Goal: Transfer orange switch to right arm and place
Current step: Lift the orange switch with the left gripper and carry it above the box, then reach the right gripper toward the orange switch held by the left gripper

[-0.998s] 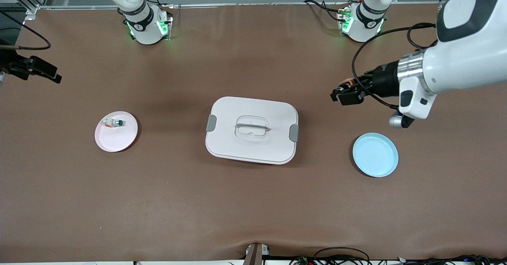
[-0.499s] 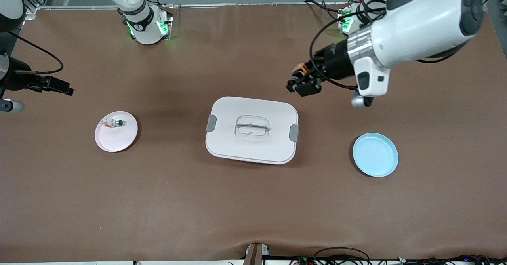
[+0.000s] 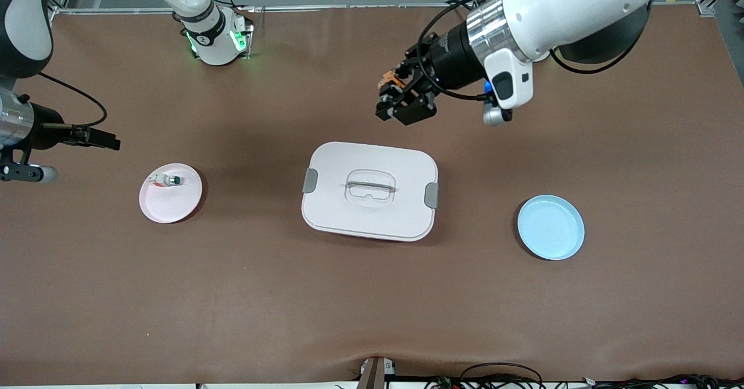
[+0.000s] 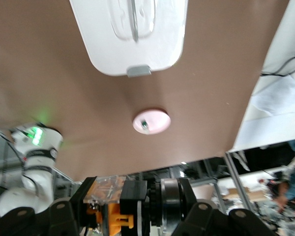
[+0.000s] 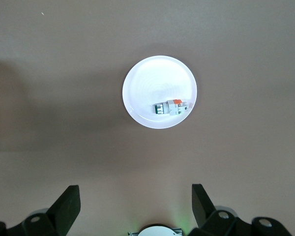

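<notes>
My left gripper (image 3: 401, 99) hangs over the bare table between the white lidded box (image 3: 369, 190) and the arm bases, shut on the orange switch (image 3: 388, 80). In the left wrist view the orange switch (image 4: 111, 216) sits clamped between the jaws of the left gripper (image 4: 130, 216), orange and black parts showing. My right gripper (image 3: 103, 139) is open and empty in the air at the right arm's end of the table, beside the pink plate (image 3: 168, 207). In the right wrist view the right gripper (image 5: 135, 200) has its fingers wide apart with the pink plate in view.
On the pink plate (image 5: 147, 81) lies a white switch with a green cap (image 3: 167, 180) (image 5: 172, 107). The white lidded box stands mid-table. An empty blue plate (image 3: 550, 227) lies toward the left arm's end. The left wrist view also takes in the box (image 4: 132, 34) and pink plate (image 4: 151, 121).
The left arm has swung the orange switch from above the blue plate's side of the table toward the middle. The right gripper has come in from the table's end toward the pink plate.
</notes>
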